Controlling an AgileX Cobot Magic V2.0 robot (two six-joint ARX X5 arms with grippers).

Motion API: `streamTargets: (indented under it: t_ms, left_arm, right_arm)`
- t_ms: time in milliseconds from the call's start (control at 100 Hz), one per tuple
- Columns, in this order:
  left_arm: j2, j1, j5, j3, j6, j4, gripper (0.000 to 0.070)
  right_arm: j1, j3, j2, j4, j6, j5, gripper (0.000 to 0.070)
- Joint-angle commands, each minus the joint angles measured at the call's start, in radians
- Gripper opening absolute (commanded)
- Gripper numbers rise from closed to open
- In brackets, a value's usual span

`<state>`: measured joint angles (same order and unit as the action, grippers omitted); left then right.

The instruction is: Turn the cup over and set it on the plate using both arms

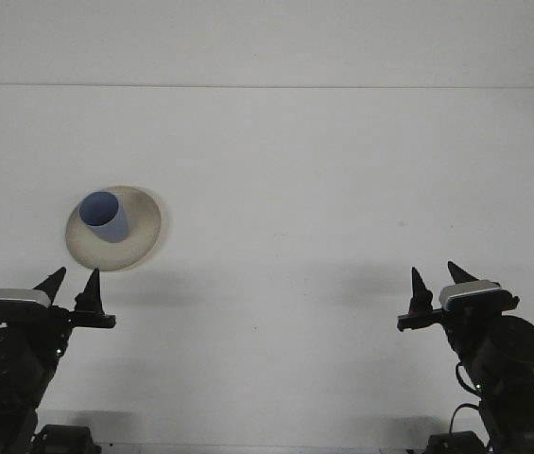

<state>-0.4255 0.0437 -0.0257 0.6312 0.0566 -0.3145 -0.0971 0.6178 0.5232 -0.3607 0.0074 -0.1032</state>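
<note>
A blue cup [106,217] stands upright, mouth up, on the beige plate [144,227] at the left of the white table. My left gripper [70,283] is low at the front left, its fingertips just below the plate's near edge in the view, open with nothing between its pointed fingers. At the front right my right gripper [437,279] is likewise open and holds nothing, far from the cup and plate.
The white table [295,170] runs back to a white wall [267,38]. Both arm bases sit at the near edge, in the bottom corners.
</note>
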Motion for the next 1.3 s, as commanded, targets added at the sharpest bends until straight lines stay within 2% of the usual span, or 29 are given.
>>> streamTargets:
  t_ms: [0, 260, 320, 350, 390, 480, 500, 510, 1290]
  left_arm:
    - [-0.003, 0.001, 0.000, 0.009, -0.019, 0.004, 0.0380]
    - [-0.003, 0.001, 0.000, 0.009, -0.014, 0.022, 0.0380]
    - [-0.003, 0.001, 0.000, 0.009, -0.015, 0.022, 0.0361]
    - [-0.003, 0.001, 0.000, 0.009, -0.015, 0.022, 0.0321]
    - [-0.003, 0.001, 0.000, 0.009, -0.015, 0.022, 0.0233]
    - [-0.003, 0.001, 0.000, 0.009, -0.015, 0.021, 0.0000]
    - [-0.003, 0.001, 0.000, 0.009, -0.014, 0.021, 0.0000]
    - [-0.003, 0.001, 0.000, 0.009, -0.015, 0.021, 0.0007]
    - [-0.003, 0.001, 0.000, 0.009, -0.015, 0.024, 0.0011]
  right_arm:
    - [-0.001, 0.007, 0.001, 0.010, 0.003, -0.001, 0.0398]
    - [-0.001, 0.007, 0.001, 0.019, 0.003, -0.001, 0.0398]
    - [-0.001, 0.007, 0.001, 0.019, 0.003, -0.001, 0.0395]
    - [-0.001, 0.007, 0.001, 0.019, 0.003, -0.001, 0.0372]
    - [-0.001, 0.007, 0.001, 0.018, 0.003, -0.001, 0.0297]
    - [-0.001, 0.007, 0.001, 0.016, 0.003, -0.001, 0.0052]
    - [-0.001, 0.007, 0.001, 0.016, 0.003, -0.001, 0.0003]
    - [-0.001, 0.007, 0.001, 0.016, 0.003, -0.001, 0.0000]
    - [-0.001, 0.007, 0.001, 0.021, 0.003, -0.001, 0.0000]
